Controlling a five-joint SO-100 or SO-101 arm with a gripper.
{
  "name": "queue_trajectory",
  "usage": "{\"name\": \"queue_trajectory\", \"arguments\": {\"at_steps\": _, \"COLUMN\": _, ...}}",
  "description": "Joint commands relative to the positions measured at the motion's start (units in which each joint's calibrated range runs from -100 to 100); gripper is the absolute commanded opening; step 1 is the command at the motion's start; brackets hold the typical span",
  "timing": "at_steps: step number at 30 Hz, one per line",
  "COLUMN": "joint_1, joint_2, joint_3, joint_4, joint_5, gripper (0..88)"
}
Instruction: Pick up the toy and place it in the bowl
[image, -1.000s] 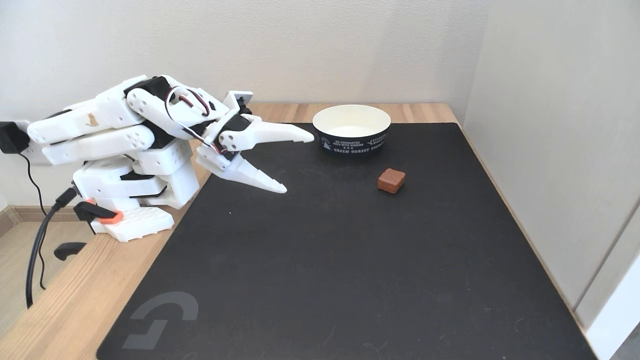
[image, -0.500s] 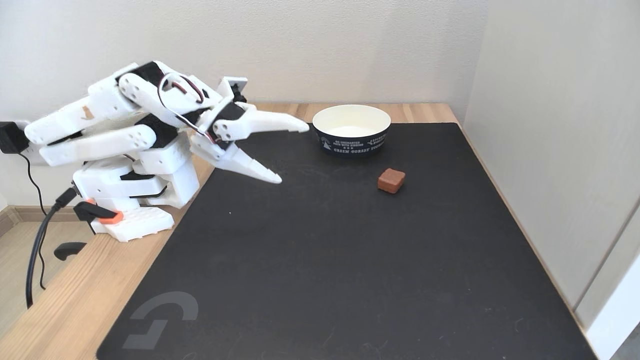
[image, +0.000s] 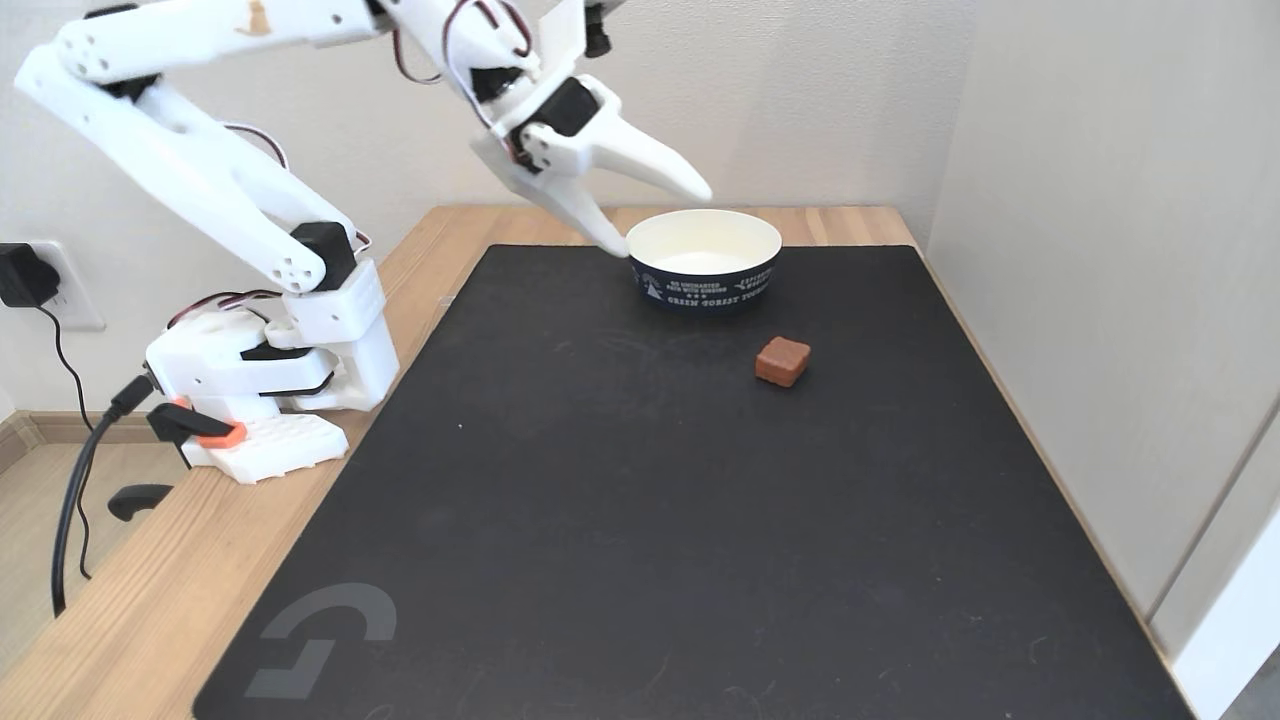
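1. Gripper (image: 665, 218) up in the air beside the bowl's (image: 703, 283) left rim in the fixed view, jaws spread wide, nothing held.
2. Arm (image: 200, 170) raised: lower link leans up and left from the base (image: 262, 380), upper link runs level along the top edge, wrist pitched down to the right.
3. Toy (image: 782, 361) sits on the black mat (image: 640, 520), just in front of the bowl and slightly right, well apart from the gripper.
4. Bowl print: white lettering, "GREEN FOREST" readable, the rest too small. Mat has a grey logo (image: 318, 638) at its near left corner.
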Motion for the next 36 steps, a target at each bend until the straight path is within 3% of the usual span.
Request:
{"name": "queue_trajectory", "arguments": {"at_steps": 1, "joint_1": -3.54, "joint_2": 20.00, "joint_3": -22.96, "joint_4": 5.23, "joint_5": -2.90, "gripper": 43.6}}
{"name": "queue_trajectory", "arguments": {"at_steps": 6, "joint_1": -4.80, "joint_2": 41.10, "joint_3": -46.94, "joint_4": 14.71, "joint_5": -5.61, "gripper": 43.6}}
{"name": "queue_trajectory", "arguments": {"at_steps": 13, "joint_1": -4.88, "joint_2": 62.44, "joint_3": -67.31, "joint_4": 15.64, "joint_5": -7.44, "gripper": 43.5}}
{"name": "queue_trajectory", "arguments": {"at_steps": 25, "joint_1": -6.80, "joint_2": 77.19, "joint_3": -76.95, "joint_4": 14.46, "joint_5": -11.93, "gripper": 43.5}}
{"name": "queue_trajectory", "arguments": {"at_steps": 36, "joint_1": -8.64, "joint_2": 84.36, "joint_3": -81.46, "joint_4": 9.21, "joint_5": -11.93, "gripper": 43.5}}
